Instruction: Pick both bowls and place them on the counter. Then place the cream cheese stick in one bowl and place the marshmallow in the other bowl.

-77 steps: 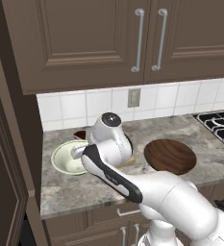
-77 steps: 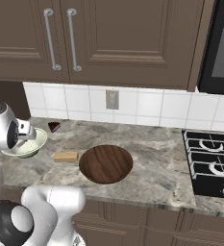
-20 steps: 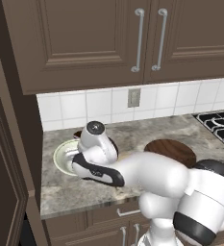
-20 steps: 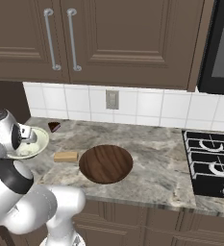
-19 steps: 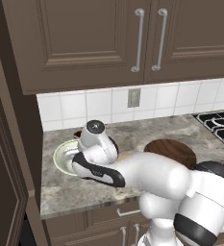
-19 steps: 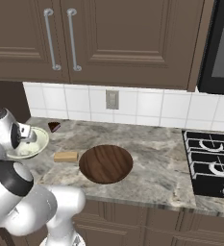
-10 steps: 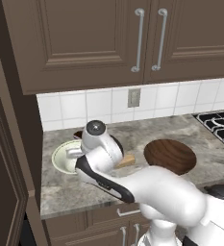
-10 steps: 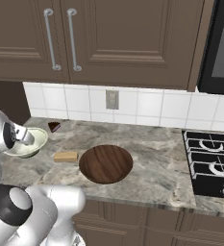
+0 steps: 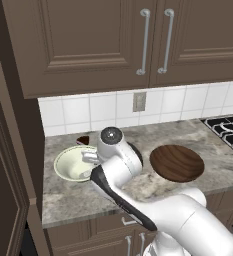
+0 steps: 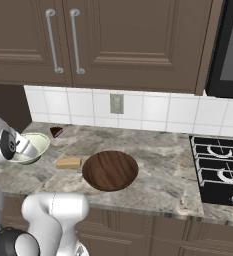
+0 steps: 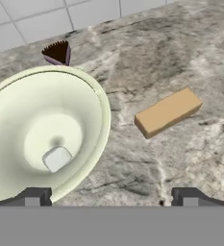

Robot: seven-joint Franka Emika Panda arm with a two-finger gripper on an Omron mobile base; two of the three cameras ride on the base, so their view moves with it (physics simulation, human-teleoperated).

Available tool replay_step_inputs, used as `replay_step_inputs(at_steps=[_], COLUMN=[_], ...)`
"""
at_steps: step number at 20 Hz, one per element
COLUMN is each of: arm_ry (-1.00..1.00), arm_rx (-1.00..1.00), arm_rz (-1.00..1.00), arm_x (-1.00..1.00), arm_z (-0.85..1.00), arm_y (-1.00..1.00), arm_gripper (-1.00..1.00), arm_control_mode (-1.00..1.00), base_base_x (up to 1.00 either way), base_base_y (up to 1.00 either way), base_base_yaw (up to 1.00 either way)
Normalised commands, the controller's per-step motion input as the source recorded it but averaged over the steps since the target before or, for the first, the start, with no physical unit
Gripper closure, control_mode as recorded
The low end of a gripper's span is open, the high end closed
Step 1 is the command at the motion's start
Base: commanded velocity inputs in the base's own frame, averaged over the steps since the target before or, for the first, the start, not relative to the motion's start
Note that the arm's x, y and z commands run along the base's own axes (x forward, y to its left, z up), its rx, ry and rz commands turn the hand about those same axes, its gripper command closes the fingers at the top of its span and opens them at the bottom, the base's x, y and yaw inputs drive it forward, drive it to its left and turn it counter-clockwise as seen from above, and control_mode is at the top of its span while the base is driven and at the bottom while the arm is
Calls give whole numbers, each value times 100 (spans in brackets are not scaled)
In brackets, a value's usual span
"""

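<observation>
We see the grey marbled counter (image 10: 163, 165) carrying both bowls, so that half of the task looks done. The dark wooden bowl (image 10: 110, 170) sits near the middle of the right base view and is empty. The cream bowl (image 9: 77, 162) stands at about nine o'clock from it, well apart.

What has just changed: a second ago the arm was bent low over the cream bowl, and now it has swung back toward the wooden bowl, the base views showing more of the cream bowl's rim. The gripper (image 11: 108, 194) has finished widening; its two tips stand spread far apart and hold nothing. We judge that the marshmallow (image 11: 56, 158) has just been let go: it lies on the floor of the cream bowl, at about five o'clock in the hand view.

That leaves the cream cheese stick (image 11: 167, 112), which lies flat on the counter, at about three o'clock from the cream bowl in the hand view and clear of its rim. It belongs in the wooden bowl, so we judge that picking it up comes next.

The hand view gives us the marshmallow inside the bowl, which the base views show less clearly. The right base view places the stick between the two bowls, just beside the wooden one. The small cake slice (image 11: 57, 52) sits by the tiles at twelve o'clock from the cream bowl.
</observation>
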Motion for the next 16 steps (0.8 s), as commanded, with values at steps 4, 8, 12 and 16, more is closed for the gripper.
replay_step_inputs(at_steps=[4,8,12,16], arm_ry=[3,5,5,3], arm_rx=[11,11,10,9], arm_rz=[-24,-25,-24,-16], arm_x=[-12,-9,-4,0], arm_z=[17,3,-7,-18], arm_y=[-67,-67,-62,-37], arm_gripper=[-100,-100,-100,-100], arm_control_mode=[-100,-100,-100,-100], base_base_x=[0,0,0,0], base_base_y=[0,0,0,0], base_base_yaw=[0,0,0,0])
